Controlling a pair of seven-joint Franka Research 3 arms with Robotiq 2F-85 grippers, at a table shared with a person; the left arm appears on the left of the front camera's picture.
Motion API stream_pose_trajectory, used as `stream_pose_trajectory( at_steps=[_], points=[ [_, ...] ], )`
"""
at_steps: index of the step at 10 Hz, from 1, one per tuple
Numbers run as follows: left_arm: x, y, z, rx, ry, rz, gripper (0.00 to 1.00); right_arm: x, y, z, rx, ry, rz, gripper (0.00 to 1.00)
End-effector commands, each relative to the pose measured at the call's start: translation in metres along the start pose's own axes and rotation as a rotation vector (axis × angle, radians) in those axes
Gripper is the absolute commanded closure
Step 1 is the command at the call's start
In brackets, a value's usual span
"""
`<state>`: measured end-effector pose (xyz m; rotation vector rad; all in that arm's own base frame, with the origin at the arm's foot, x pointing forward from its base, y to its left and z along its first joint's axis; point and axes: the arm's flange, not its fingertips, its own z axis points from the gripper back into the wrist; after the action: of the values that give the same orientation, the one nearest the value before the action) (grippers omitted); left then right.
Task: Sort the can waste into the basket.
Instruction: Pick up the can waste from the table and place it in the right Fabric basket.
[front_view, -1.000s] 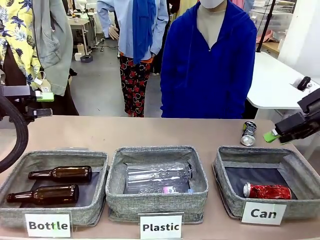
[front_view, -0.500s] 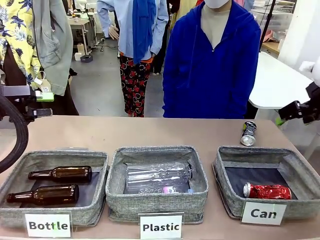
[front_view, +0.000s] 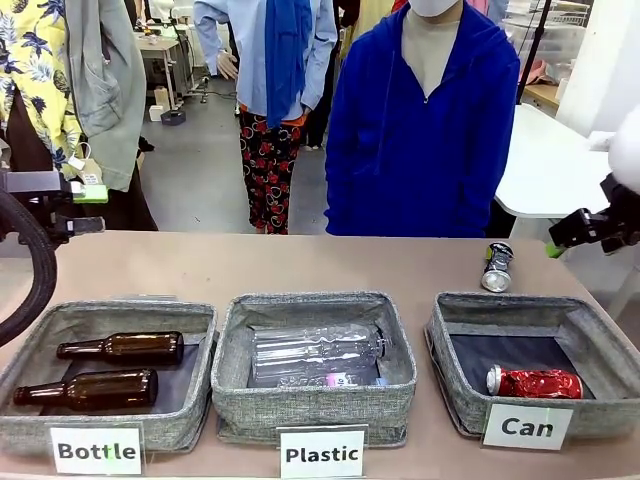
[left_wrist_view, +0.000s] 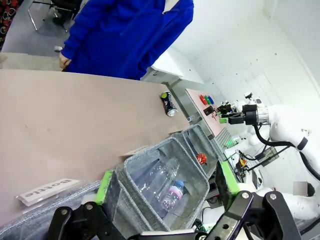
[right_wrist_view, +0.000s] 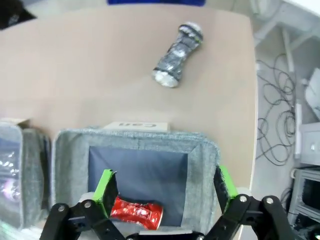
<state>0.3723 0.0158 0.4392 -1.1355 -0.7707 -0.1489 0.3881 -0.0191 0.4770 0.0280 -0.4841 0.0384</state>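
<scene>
Inside the Can basket on the right lies the red can; beyond its far rim, the silver can waits on the table. Above, the right gripper hangs spread and empty, likely poised to fetch it.

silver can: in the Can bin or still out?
Out. The silver can lies on its side on the table behind the Can bin; the red can is inside.

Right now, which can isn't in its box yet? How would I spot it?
Look at the grey basket labelled "Can", at the table's right end. On the bare tabletop just behind it lies a crushed silver can with dark print. The red can is already inside.
</scene>
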Motion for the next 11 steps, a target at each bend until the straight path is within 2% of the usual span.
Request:
stream_pose_trajectory(
  at_steps=[1,3,6,9,11],
  points=[
    [0.000,-0.001,0.000,-0.009,-0.010,0.007,0.00,0.038,0.012,-0.018,-0.045,0.037,-0.037,0.00],
    [0.000,-0.001,0.000,-0.009,-0.010,0.007,0.00,0.096,0.006,-0.058,-0.078,0.137,-0.160,0.00],
    [0.000,-0.001,0.000,-0.009,-0.010,0.007,0.00,0.144,0.003,-0.127,-0.043,0.251,-0.232,0.00],
    [0.000,-0.001,0.000,-0.009,-0.010,0.007,0.00,0.149,-0.006,-0.184,0.023,0.326,-0.287,0.00],
    [0.000,-0.001,0.000,-0.009,-0.010,0.007,0.00,0.142,-0.014,-0.212,-0.045,0.318,-0.351,0.00]
  ],
)
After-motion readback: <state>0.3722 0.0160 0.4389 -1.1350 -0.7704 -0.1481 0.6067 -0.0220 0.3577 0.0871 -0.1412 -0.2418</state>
